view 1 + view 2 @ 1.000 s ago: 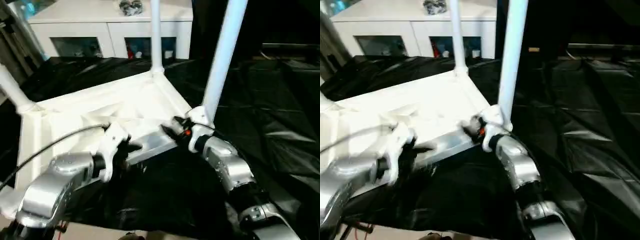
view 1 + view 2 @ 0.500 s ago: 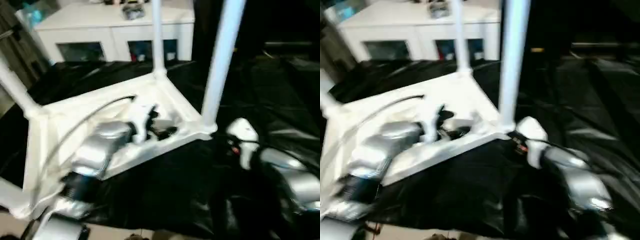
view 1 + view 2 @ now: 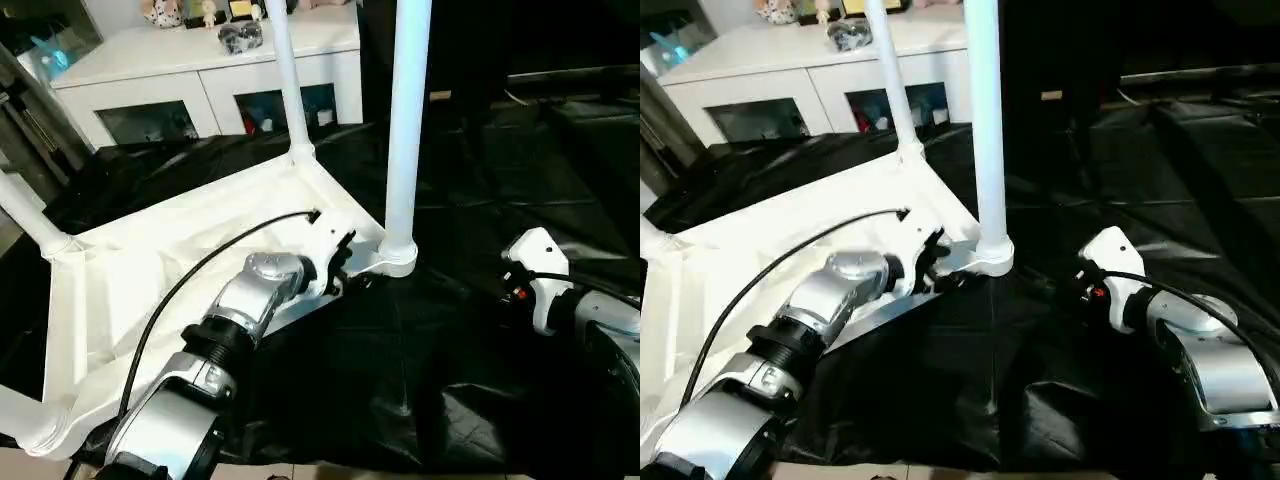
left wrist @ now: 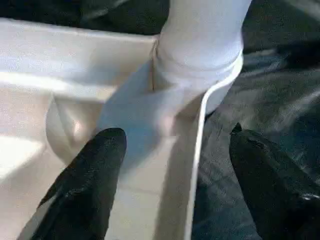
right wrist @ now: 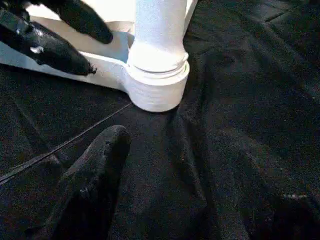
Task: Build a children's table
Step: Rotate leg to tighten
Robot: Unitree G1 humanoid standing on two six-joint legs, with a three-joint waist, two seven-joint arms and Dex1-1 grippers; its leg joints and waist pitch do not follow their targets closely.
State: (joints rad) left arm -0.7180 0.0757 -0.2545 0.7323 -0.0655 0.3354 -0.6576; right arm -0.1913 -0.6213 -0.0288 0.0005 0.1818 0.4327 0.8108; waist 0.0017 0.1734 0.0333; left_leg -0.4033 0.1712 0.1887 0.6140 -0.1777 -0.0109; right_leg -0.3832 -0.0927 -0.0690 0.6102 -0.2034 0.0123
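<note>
The upturned white plastic tabletop [image 3: 200, 255] lies ribbed side up on black sheeting [image 3: 450, 350], tapered tube legs rising from its round corner sockets. The left claw [image 4: 170, 165], released and straddling the thin rim, points at the near-right socket [image 3: 397, 256], where a leg [image 3: 408, 110] stands upright, its long axis vertical, directly ahead and close. The right claw [image 5: 195, 185], fingers spread and empty, sits apart on the sheeting to that socket's right. A white cabinet [image 3: 200, 80] stands behind.
</note>
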